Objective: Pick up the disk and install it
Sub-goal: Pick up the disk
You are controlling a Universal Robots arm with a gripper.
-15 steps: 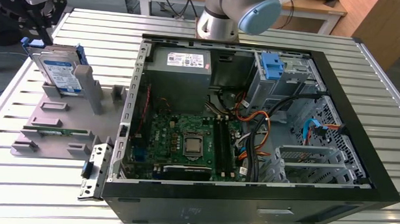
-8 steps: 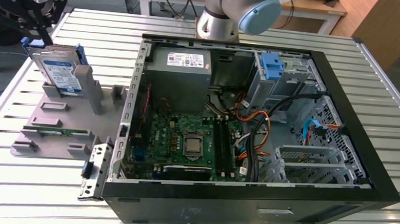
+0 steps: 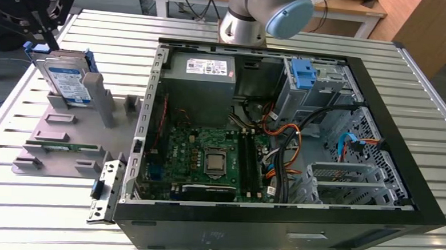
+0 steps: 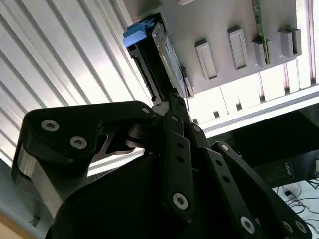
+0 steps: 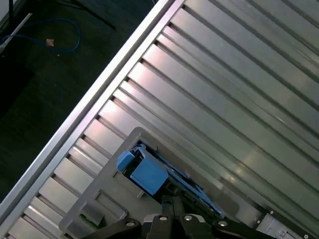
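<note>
In the exterior view the end effector (image 3: 48,42) hangs at the exterior view's far left, over the top edge of the disk (image 3: 66,81); the disk stands on edge in a slot of a grey fixture plate (image 3: 70,125), label facing the camera; the plate lies flat on the slatted metal worktop (image 3: 120,34), just beside the case; a green memory stick (image 3: 61,147) sits in another slot of the plate, nearer the camera; inside the case a grey power-supply box (image 3: 203,66) lies at the far wall, a lone blue bracket (image 3: 303,72) stands to its right in this view, and the green motherboard (image 3: 206,155) lies below them; the arm's base (image 3: 259,15) rises behind the case.

In the second wrist view the end effector (image 4: 173,99) has its black linkages drawn together to a narrow tip, just above the edge of the disk (image 4: 167,50), which is seated in the plate (image 4: 214,20); the memory stick (image 4: 257,20) shows farther along the plate; the worktop (image 4: 65,59) runs beside it.

In the first wrist view the end effector (image 5: 170,203) is just above the disk (image 5: 147,174) at its blue carrier end; the plate (image 5: 104,199) rests near the worktop (image 5: 224,74) edge, with dark floor (image 5: 40,99) beyond.
</note>
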